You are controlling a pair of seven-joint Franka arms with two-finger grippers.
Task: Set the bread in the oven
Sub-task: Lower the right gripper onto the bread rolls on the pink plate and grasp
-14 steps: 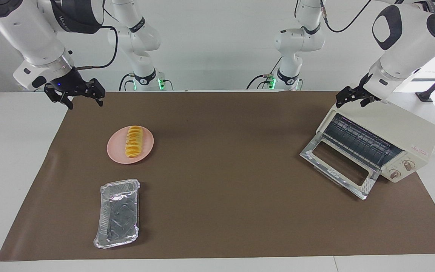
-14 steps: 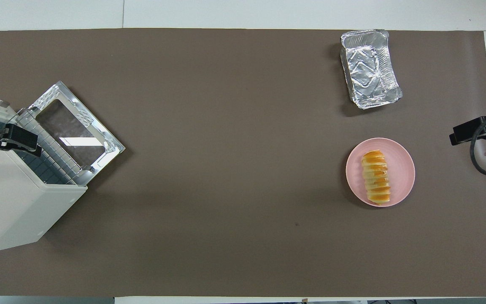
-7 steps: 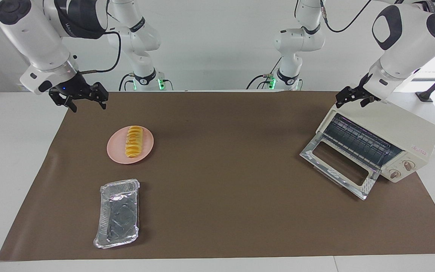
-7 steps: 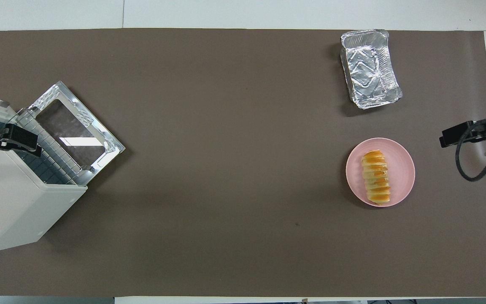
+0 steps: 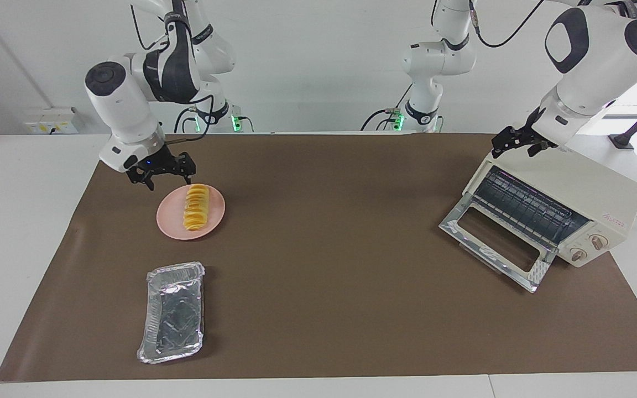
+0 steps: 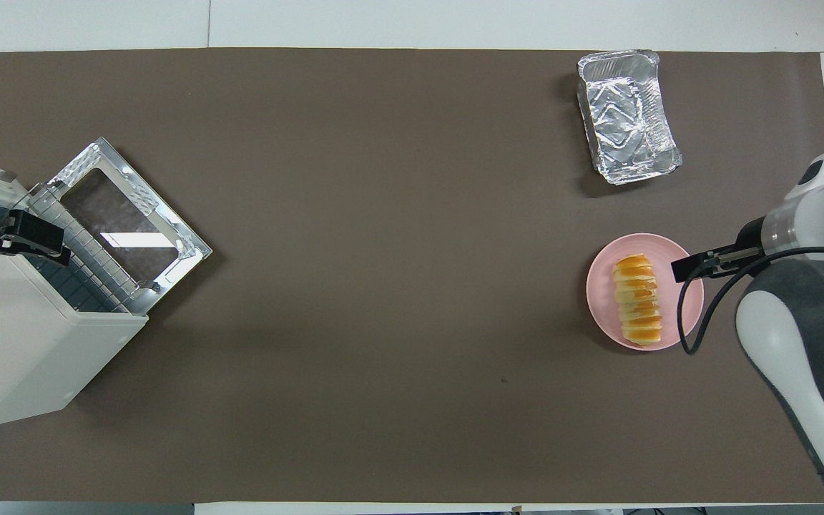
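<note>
Just beside open right fingers (image 5: 150, 182): bread (image 5: 196, 207).

Glossy white rounded arm shells with dark grey joint caps and bands. Black cables looping off both wrists. Small blue light glowing above the black right tool (image 5: 167, 178). Black left tool (image 5: 517, 145) too. Green lights at both bases.

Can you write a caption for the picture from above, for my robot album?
Bread waits on a pink plate while the oven sits with its door open.
</note>
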